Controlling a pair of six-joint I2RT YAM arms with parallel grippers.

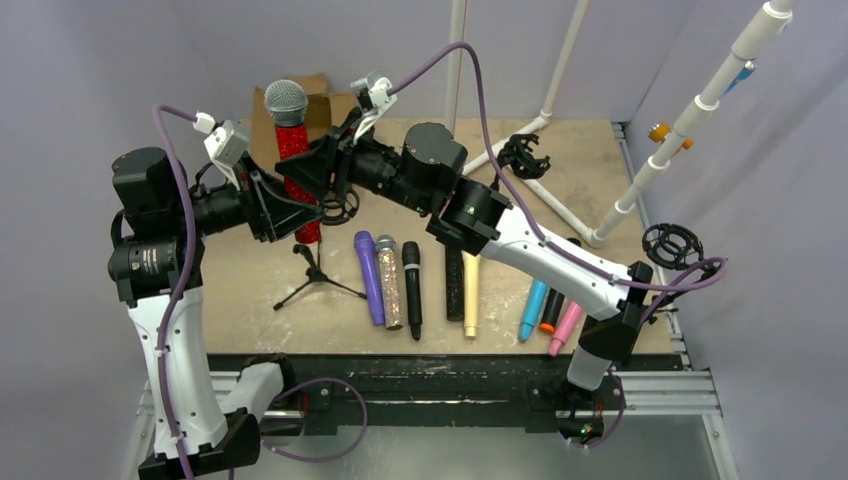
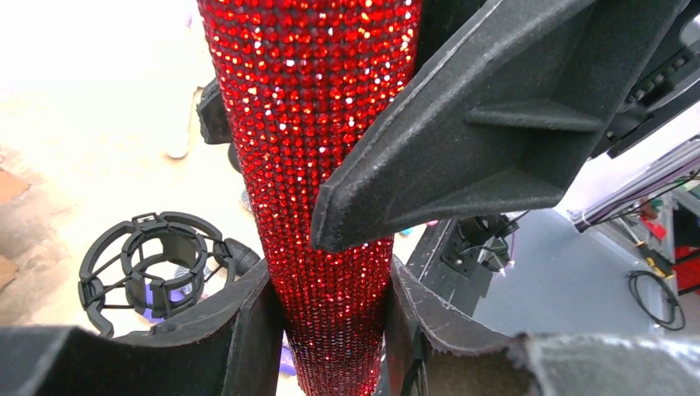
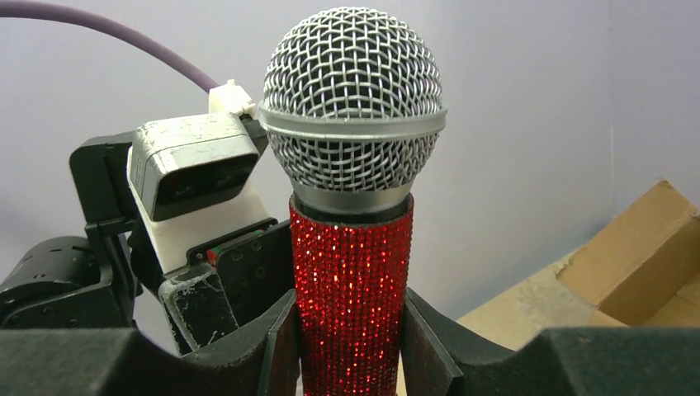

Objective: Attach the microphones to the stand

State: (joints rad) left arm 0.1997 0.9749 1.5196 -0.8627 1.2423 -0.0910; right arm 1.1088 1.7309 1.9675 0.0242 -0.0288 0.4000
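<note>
Fingers (image 2: 248, 330) of the left gripper (image 1: 285, 200) press both sides of the red glitter microphone (image 1: 291, 140) low on its tapering handle, while the right gripper (image 3: 351, 334) pinches it higher, just under the mesh head. The microphone stands upright in the air over the table's (image 1: 250, 290) far left corner, its tail just beside the shock mount (image 2: 157, 268) on the small tripod stand (image 1: 315, 275), not in it (the other microphones (image 1: 412, 290) lie in a row along the near edge). With two arms clamped on one stiff body, any mismatch in their motion could twist it or let the narrowing handle slip. An off-centre push into the ring would likely tip the light tripod.
</note>
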